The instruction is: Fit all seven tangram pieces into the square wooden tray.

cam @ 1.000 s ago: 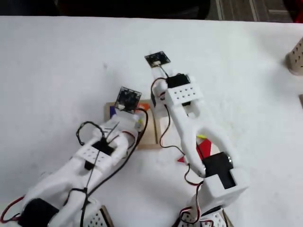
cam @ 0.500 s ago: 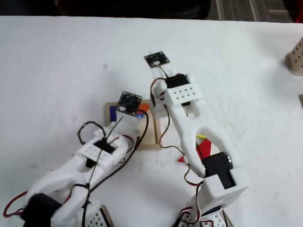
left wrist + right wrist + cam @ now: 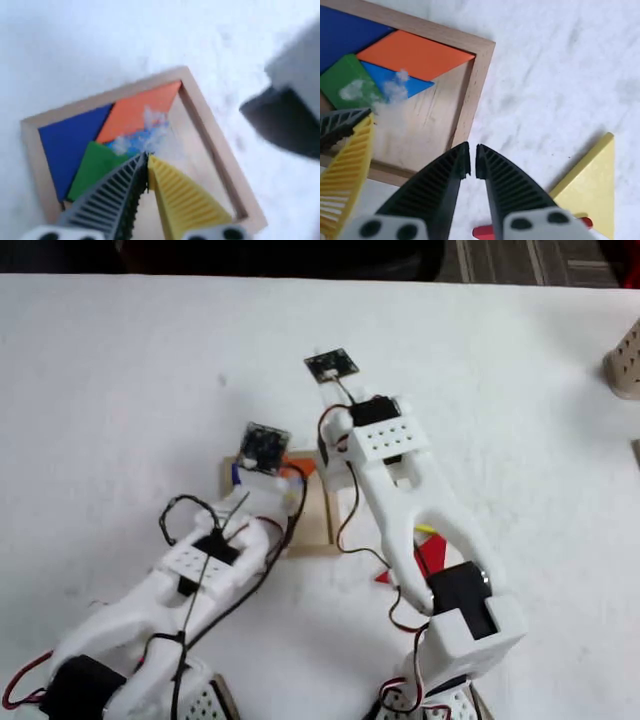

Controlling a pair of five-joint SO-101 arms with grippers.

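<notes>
Two white arms reach over a white table (image 3: 120, 370) in the high view. A dark strip of room runs along the far edge, and a pegged wooden block (image 3: 625, 360) sits at one side. The left arm (image 3: 200, 580) covers most of the tray (image 3: 318, 520). The right arm (image 3: 400, 490) lies beside it, over a red piece (image 3: 432, 558).

From the left wrist, the tray's inside shows a blue triangle (image 3: 70, 140), an orange parallelogram (image 3: 140, 112), a green piece (image 3: 95, 165) and a light blue triangle (image 3: 132, 142) packed together, with bare wood next to them. The left gripper (image 3: 146, 160) hangs over that wood, its jaws closed on nothing.

From the right wrist, the right gripper (image 3: 472, 155) is over the table just outside the tray's rim. Its jaws are closed to a thin slit and hold nothing. A yellow triangle (image 3: 590, 185) lies on the table nearby, touching the red piece.
</notes>
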